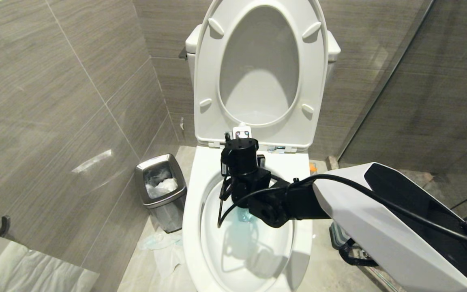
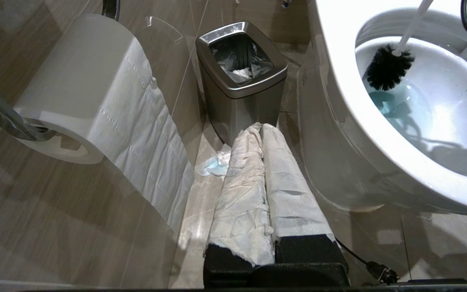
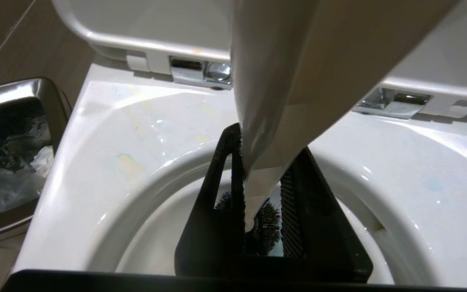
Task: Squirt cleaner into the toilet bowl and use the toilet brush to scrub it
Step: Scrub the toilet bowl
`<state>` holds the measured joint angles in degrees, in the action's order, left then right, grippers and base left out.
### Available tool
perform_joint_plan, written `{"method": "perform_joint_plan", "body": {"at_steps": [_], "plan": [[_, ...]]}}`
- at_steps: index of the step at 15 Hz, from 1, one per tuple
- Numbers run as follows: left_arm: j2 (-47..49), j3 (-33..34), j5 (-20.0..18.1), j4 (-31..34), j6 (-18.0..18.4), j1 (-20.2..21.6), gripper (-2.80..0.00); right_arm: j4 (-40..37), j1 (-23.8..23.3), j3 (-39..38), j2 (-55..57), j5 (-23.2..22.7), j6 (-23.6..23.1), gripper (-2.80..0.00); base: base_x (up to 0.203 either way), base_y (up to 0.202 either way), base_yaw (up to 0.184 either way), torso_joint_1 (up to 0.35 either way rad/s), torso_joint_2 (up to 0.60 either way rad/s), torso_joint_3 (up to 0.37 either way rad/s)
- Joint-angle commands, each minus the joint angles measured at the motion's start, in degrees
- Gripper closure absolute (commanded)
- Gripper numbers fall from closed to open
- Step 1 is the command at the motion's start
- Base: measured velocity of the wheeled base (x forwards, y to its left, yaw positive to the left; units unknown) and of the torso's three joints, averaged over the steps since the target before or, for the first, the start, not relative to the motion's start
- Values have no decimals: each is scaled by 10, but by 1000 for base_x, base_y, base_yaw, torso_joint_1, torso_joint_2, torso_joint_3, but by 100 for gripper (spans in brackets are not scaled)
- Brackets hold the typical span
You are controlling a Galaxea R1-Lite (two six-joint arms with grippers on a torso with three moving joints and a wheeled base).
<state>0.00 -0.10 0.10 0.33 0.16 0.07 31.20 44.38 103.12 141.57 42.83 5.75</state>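
The white toilet bowl (image 1: 193, 227) stands in front of me with its seat and lid (image 1: 258, 69) raised. My right arm (image 1: 379, 219) reaches over the bowl from the right. Its gripper (image 3: 268, 156) points forward and slightly down and is shut on the white handle (image 3: 274, 81) of the toilet brush. The black bristle head (image 2: 387, 67) hangs inside the basin just above the water. Teal-blue cleaner (image 2: 395, 107) tints that water. My left gripper (image 2: 258, 129) is parked low to the left of the toilet. Its paper-wrapped fingers (image 2: 241, 190) lie shut together with nothing between them.
A small steel waste bin (image 1: 162, 190) with a liner stands left of the toilet against the tiled wall. A toilet paper roll (image 2: 83, 93) hangs near my left gripper. Crumpled tissue (image 2: 215, 164) lies on the floor. A glass partition (image 1: 399, 81) closes the right side.
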Motion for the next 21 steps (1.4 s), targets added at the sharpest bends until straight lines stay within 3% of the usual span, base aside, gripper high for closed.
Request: {"method": "perform_joint_plan", "body": {"at_steps": [1, 4, 11, 17, 21], "plan": [[0, 0, 0, 0, 0, 0, 0, 1, -13, -6, -12, 3, -2, 0, 0, 0, 0, 0, 0, 0], [0, 0, 0, 0, 0, 0, 0, -2, -23, -48, -47, 2, -5, 0, 0, 0, 0, 0, 0, 0], [1, 0, 0, 0, 0, 0, 0, 4, -15, -240, -160, -9, 21, 0, 0, 0, 0, 0, 0, 0], [0, 0, 0, 0, 0, 0, 0, 4, 63, -324, -206, -6, 55, 0, 0, 0, 0, 0, 0, 0], [0, 0, 0, 0, 0, 0, 0, 4, 110, -311, -179, -4, 76, 0, 0, 0, 0, 0, 0, 0]]}}
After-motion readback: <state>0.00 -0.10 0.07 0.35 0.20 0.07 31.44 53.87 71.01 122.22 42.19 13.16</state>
